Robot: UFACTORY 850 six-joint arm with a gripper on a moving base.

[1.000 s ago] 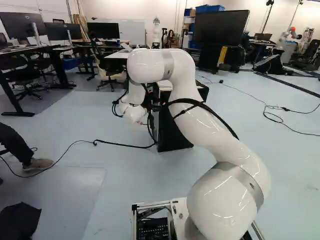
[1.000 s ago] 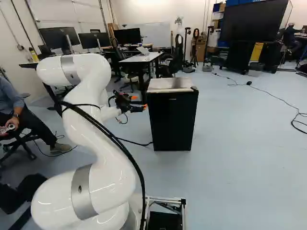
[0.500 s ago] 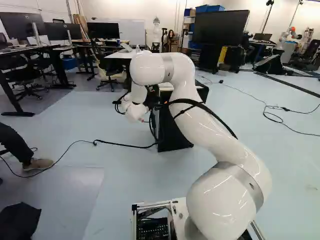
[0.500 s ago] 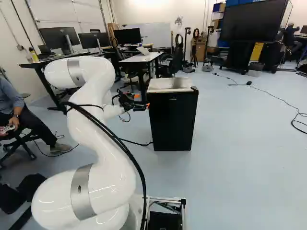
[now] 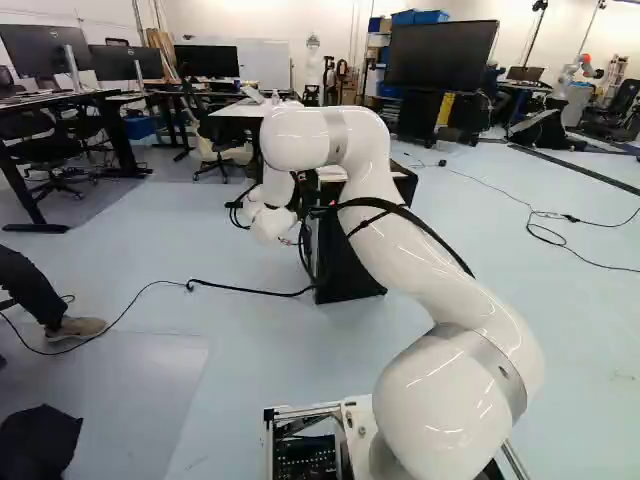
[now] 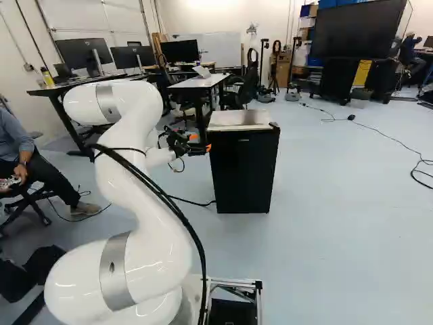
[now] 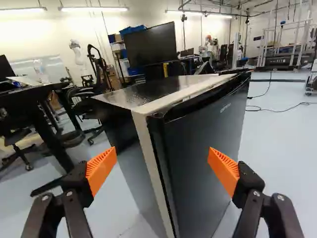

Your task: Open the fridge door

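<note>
Arm (image 6: 132, 169) shifted rightward in right base view; tool (image 6: 201, 142) moved closer to fridge (image 6: 243, 172).

No readable text. One line of small pale lettering (image 7: 225, 107) runs on the upper front of the flat black fridge door (image 7: 200, 148), wrist view; too small to make out. Right base view: same spot, just a tiny pale mark. Tiny dark mark on smooth grey band (image 6: 116, 271) of rounded white arm (image 6: 159, 244), can't tell what.
</note>
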